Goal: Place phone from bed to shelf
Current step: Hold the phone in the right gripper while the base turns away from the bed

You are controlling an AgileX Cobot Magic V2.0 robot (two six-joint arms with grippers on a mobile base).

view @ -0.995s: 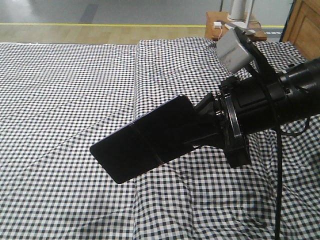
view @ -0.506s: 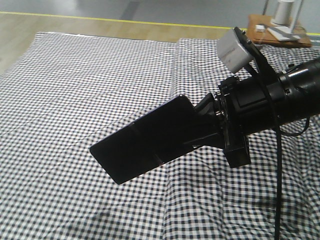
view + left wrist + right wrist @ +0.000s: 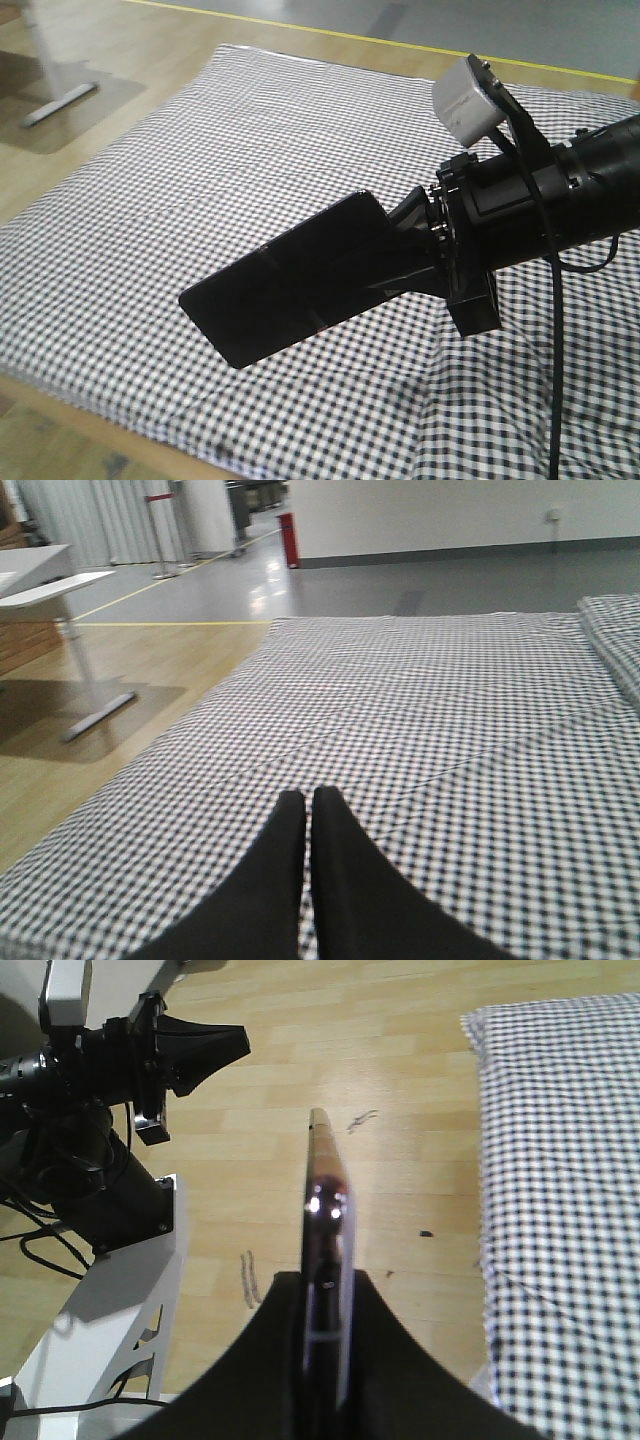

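While my right pincer (image 3: 322,1295) clamps one end of the thin glossy black rectangular phone (image 3: 285,290) above the black-and-white checked gingham bed (image 3: 200,150), I should grip firmly and swing slowly, since most of it overhangs. My left pincer (image 3: 308,815) hangs closed, empty, above the bed. No shelf shows.

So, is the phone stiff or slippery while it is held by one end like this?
Probably stiff: the phone sticks far out of the right gripper without sagging. Likely slippery, since its face is glossy and its rim shines. Pinched at one end only, it might twist loose if bumped.
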